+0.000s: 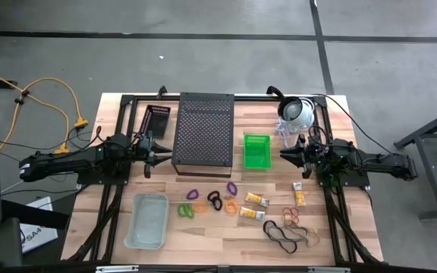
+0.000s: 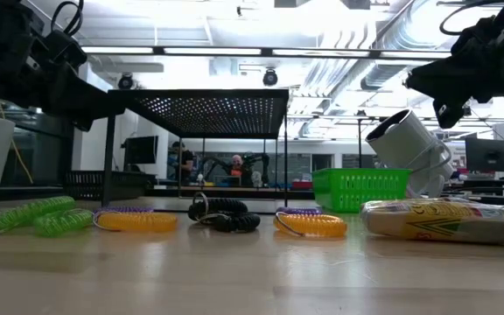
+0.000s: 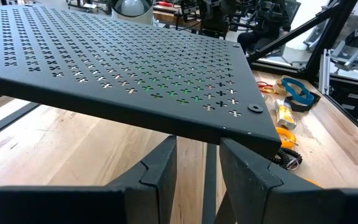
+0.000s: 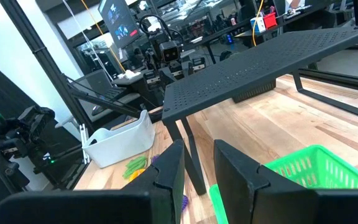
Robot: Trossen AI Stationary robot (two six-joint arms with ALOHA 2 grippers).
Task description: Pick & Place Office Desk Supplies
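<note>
The office desk supplies lie loose on the near half of the wooden table: coiled loops in purple, green, orange and black, yellow-and-white packets, and brown and black rubber bands. The low view shows green loops, a black loop and a packet resting flat on the wood. My left gripper hovers open beside the left edge of a black perforated stand. At the table's right, my right gripper hovers open beside a green basket. Neither holds anything.
A white tray sits near the front left. A white dome-shaped device with a cable stands at the far right. A small dark tray lies at the far left. The black arm frames run along both table sides.
</note>
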